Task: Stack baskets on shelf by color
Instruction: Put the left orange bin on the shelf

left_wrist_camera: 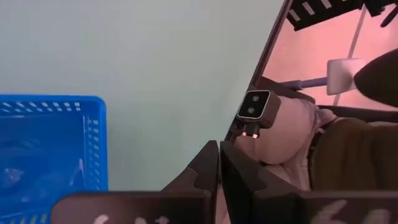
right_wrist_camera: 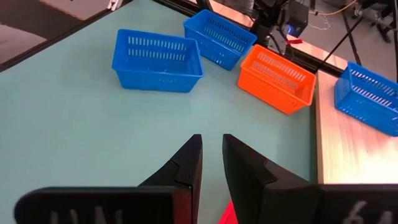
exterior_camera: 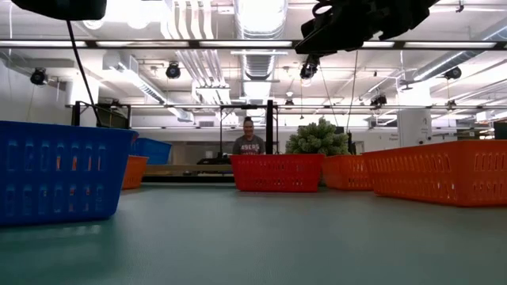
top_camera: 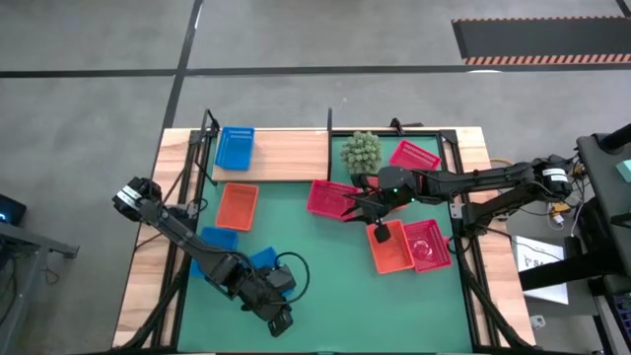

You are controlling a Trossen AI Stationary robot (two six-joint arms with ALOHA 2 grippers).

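Three blue baskets, three orange, three red-pink visible.

Bright overhead ceiling lights glare; left wrist view tinted pink

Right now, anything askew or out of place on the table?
Only one blue basket sits on the shelf; the other baskets lie scattered at mixed angles on the mat. A red basket lies tilted by the plant. No spills or damage.
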